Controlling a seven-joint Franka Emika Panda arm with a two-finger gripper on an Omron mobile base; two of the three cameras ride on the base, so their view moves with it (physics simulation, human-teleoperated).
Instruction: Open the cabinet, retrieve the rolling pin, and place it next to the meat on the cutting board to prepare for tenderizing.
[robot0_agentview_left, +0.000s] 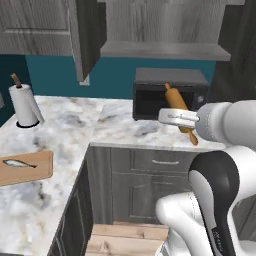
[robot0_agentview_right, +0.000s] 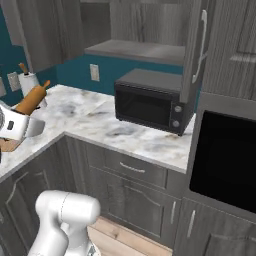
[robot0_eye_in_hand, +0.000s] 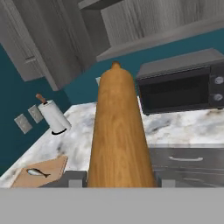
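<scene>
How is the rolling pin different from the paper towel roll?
The rolling pin is orange-tan wood; the paper towel roll is white. The rolling pin is tilted, up in the air, gripped by the gripper; the paper towel roll stands upright on the marble counter. Both are long and round.

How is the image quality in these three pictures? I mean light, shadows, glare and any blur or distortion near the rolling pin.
Left base view: flat, even light, no glare, the rolling pin slightly soft in the gripper. Right base view: same even light, the microwave door dark without reflections. Hand view: the rolling pin looms oversized from closeness, the cutting board small and soft-edged, shadows faint.
</scene>
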